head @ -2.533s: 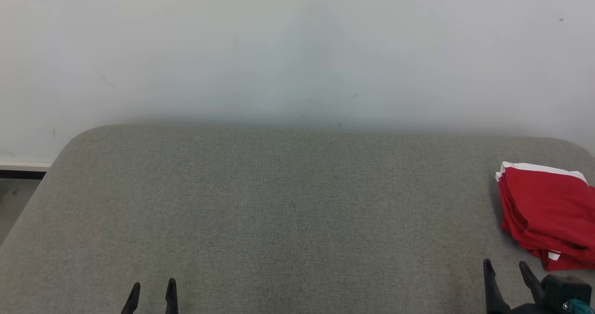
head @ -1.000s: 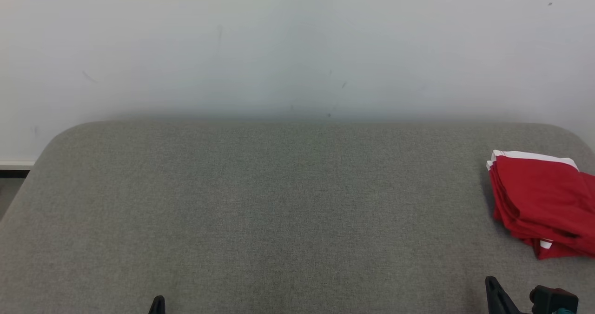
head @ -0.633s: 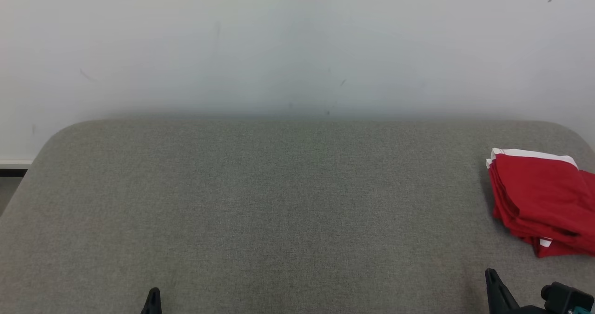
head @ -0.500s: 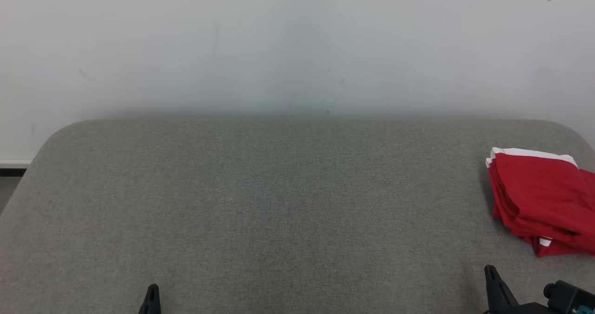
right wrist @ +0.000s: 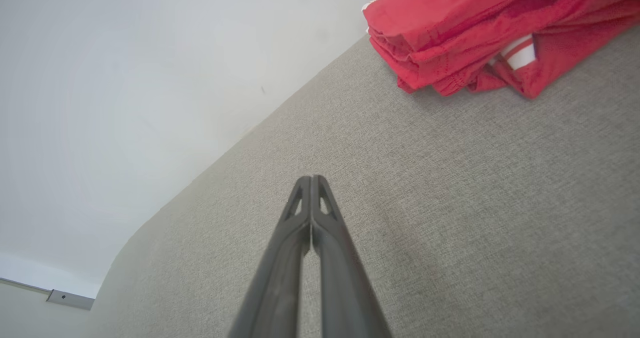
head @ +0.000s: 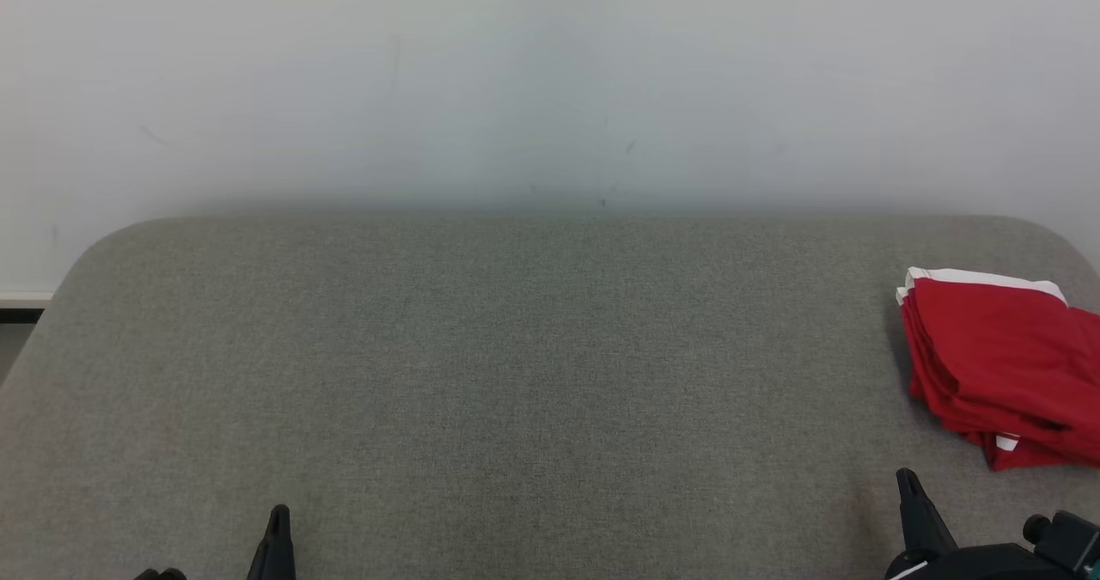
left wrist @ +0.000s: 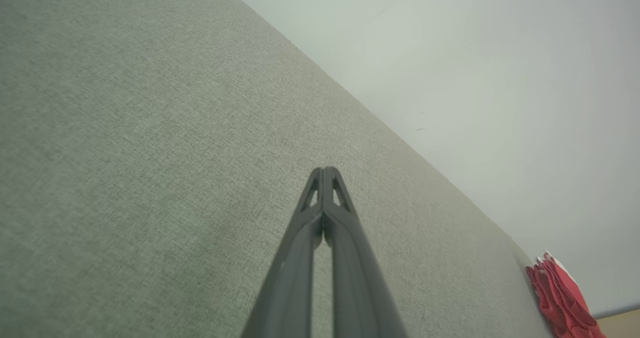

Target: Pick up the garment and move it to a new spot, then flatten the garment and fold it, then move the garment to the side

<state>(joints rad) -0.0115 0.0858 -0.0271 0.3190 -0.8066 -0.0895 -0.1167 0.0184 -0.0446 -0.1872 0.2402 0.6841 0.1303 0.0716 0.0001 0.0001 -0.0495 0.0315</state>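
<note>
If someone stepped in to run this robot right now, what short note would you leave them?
Left gripper: fingers shut, empty, over the grey surface.
Right gripper: fingers shut, empty, near the red garment, not touching it.
The red garment lies folded at the surface's right edge.
Done: it looks folded and set aside.
Left: seemingly nothing, unless the loose near corner needs tidying.

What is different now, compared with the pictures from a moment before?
Both grippers, open earlier, have shut on nothing: the left gripper and the right gripper. The head view itself shifted slightly. The garment lies folded at the right end of the grey surface, as before.
</note>
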